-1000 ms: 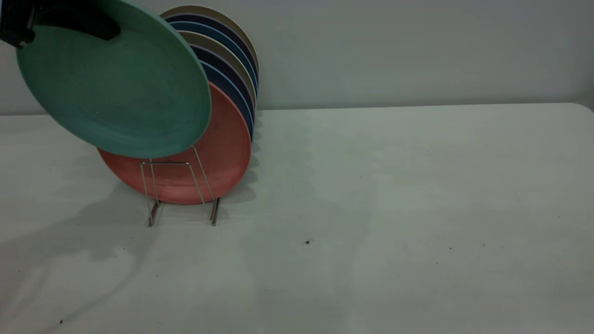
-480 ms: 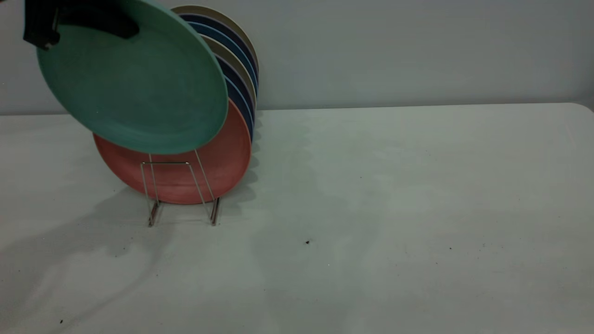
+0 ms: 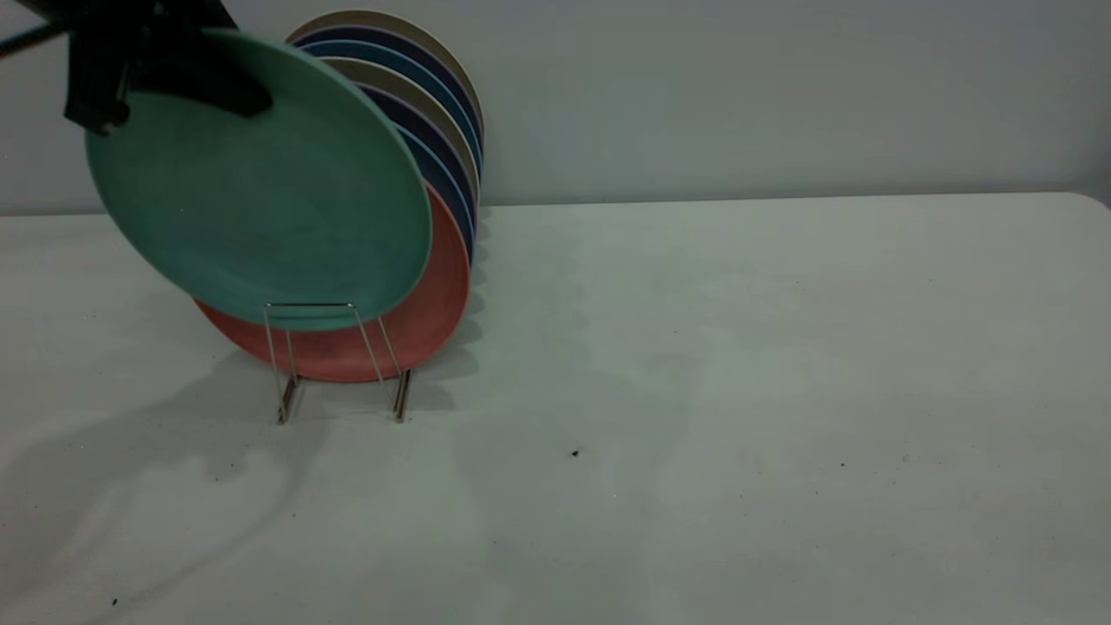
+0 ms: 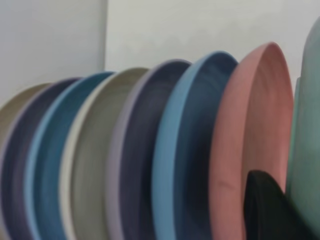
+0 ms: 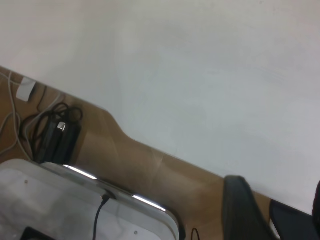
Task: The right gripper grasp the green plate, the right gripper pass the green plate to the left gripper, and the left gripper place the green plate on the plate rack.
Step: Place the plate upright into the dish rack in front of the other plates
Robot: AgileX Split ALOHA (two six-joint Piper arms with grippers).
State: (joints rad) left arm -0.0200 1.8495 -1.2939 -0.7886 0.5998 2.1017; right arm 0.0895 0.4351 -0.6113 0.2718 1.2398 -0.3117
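Placement step: left gripper [image 3: 165,78], clamped on the green plate's [image 3: 260,182] upper-left rim, holds it tilted just before the pink plate [image 3: 425,321], so its lower edge needs lowering behind the rack's [image 3: 338,356] near loop; right gripper [image 5: 272,210] parked, gaping, empty.

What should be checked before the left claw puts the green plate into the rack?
1. Grip: left claw is clamped on the top rim of the green plate. Ok.
2. Position: the plate hangs in front of the pink plate, above the rack. Ok.
3. Seating: the plate's lower edge is level with the top of the front loop, not down in a slot. Not ok.
4. Free slot in front of the pink plate: cannot tell.
5. Contact with the pink plate: cannot tell.
6. Right claw is away from the rack, over the table edge. Ok.
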